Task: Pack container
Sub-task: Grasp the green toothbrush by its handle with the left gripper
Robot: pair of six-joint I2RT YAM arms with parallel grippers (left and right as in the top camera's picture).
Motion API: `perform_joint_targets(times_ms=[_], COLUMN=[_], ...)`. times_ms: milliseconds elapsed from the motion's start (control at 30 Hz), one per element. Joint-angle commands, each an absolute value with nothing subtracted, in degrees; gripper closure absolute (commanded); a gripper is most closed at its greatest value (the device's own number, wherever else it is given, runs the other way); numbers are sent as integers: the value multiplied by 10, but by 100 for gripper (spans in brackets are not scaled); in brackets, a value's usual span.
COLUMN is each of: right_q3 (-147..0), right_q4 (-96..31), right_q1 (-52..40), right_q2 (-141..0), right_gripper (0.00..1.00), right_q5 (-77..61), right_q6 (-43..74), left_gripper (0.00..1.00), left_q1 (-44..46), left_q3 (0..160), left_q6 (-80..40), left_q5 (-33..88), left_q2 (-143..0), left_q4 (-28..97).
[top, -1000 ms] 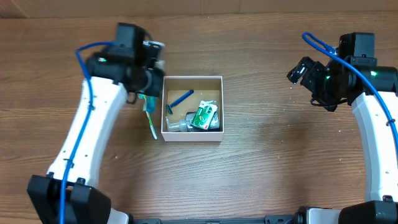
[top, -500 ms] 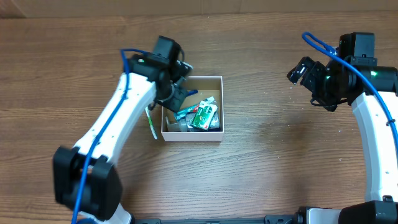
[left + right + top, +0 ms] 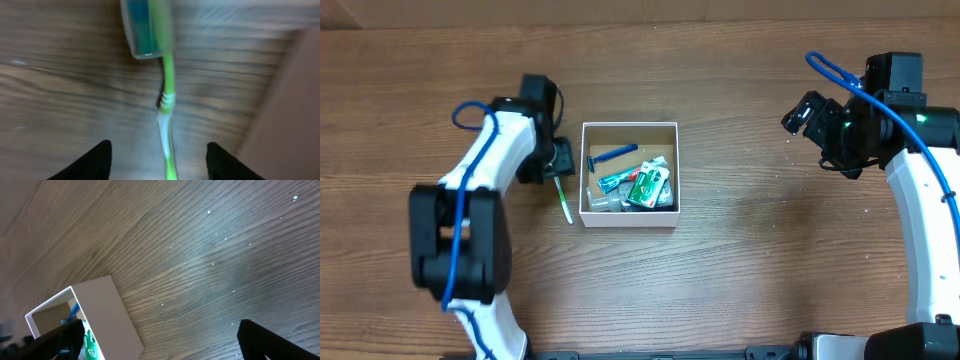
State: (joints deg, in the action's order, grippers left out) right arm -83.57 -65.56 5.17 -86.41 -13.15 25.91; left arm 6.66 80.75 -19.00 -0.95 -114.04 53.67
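The container [image 3: 629,221] is a small square box with white walls and a brown inside, at the middle of the table. It holds a blue razor [image 3: 613,154], a teal tube [image 3: 620,180], a green packet [image 3: 648,186] and a clear item [image 3: 602,203]. A green toothbrush [image 3: 565,203] lies on the table just left of the box. My left gripper [image 3: 558,163] is open and low over it. In the left wrist view the fingers [image 3: 160,152] straddle the toothbrush handle [image 3: 168,100], with the box wall [image 3: 295,100] at right. My right gripper [image 3: 800,113] is open and empty, far right.
The wooden table [image 3: 750,230] stretches bare between the box and the right arm. The right wrist view shows the box [image 3: 107,315] at lower left between its open fingers [image 3: 165,340] and bare wood elsewhere.
The left arm swung over the box and back to its left side, now low over the toothbrush. A teal tube now lies in the box. The right arm has not moved.
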Motion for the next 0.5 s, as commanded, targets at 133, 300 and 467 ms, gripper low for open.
perform_joint_targets(times_ms=[133, 300, 467], right_q3=[-843, -843, -843], right_q4=[-652, -652, -652], right_q1=[52, 52, 52], right_q2=[-861, -861, -861], right_gripper=[0, 0, 0], right_q5=[-131, -131, -131], right_q6=[262, 262, 262], left_gripper=[59, 80, 55], left_q1=[67, 67, 67], left_q3=[807, 808, 807], left_q6=[-223, -222, -219], left_q5=[-10, -4, -5], left_q2=[-1171, -1171, -1171], left_q4=[522, 523, 526])
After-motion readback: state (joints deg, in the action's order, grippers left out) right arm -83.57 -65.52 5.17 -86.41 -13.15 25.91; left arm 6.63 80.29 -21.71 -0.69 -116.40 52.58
